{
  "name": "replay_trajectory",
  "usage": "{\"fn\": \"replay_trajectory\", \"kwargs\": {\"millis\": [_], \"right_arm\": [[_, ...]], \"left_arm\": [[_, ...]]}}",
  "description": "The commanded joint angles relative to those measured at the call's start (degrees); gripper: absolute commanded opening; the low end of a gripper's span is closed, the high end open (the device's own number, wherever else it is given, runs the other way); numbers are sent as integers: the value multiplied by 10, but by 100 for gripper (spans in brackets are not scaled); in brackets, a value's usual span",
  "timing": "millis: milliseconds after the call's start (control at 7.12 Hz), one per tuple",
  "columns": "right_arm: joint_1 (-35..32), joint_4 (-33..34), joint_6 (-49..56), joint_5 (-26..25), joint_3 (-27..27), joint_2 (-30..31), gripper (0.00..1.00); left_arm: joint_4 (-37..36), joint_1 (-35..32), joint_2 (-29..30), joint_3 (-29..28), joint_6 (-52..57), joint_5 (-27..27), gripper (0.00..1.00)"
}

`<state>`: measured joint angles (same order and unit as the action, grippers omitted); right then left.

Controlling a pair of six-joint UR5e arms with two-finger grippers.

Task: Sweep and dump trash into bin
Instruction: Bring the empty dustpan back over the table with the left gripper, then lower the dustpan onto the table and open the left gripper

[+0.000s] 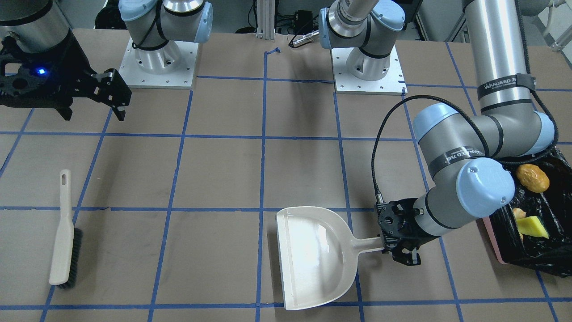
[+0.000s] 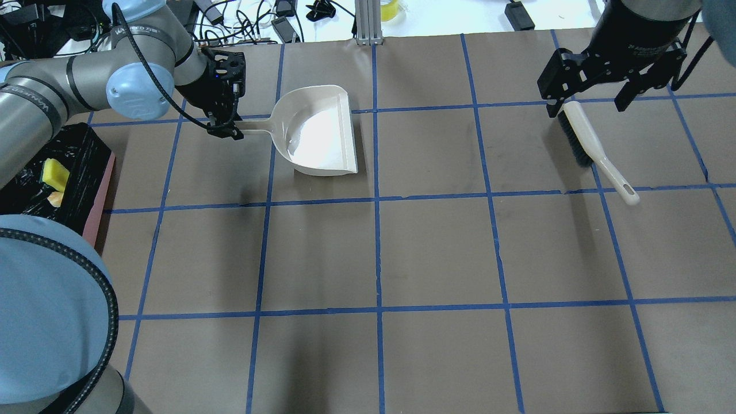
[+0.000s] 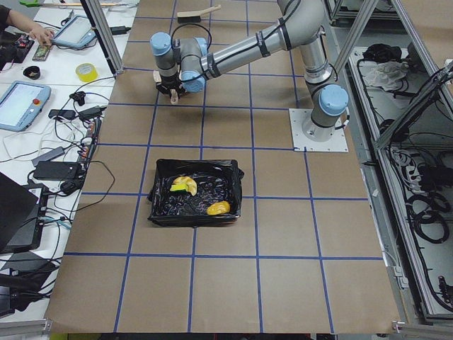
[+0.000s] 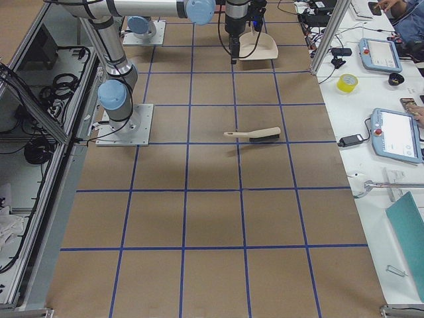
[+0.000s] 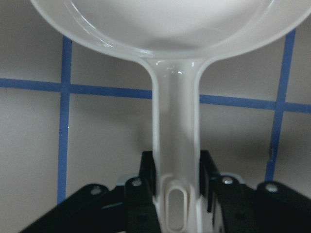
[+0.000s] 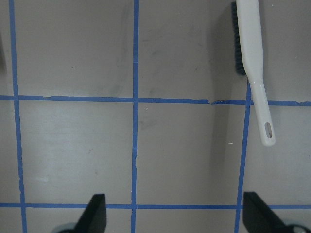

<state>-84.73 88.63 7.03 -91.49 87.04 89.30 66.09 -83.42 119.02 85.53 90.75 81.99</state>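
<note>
With the trash [image 1: 532, 178] already in the bin [image 2: 102, 190] at far left, the nearer left gripper [image 2: 229, 127] was clamped on the empty dustpan [image 2: 322, 132] handle, its long axis running rightward, the right gripper [image 6: 175, 208] hanging spread apart

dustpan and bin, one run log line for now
beige plastic dustpan: empty, above table; left hand: shut on its handle; pink bin with black bag: holds trash; right hand: open; white-handled brush: on table
</note>
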Motion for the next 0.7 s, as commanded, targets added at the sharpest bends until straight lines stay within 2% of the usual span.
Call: {"fn": "replay_trajectory", "kwargs": {"millis": [0, 562], "right_arm": [[0, 0, 0, 0, 0, 0, 100], [0, 0, 0, 0, 0, 0, 100]], "left_arm": [[-3, -9, 2, 1, -7, 4, 0], [-9, -10, 3, 1, -7, 3, 0]]}}
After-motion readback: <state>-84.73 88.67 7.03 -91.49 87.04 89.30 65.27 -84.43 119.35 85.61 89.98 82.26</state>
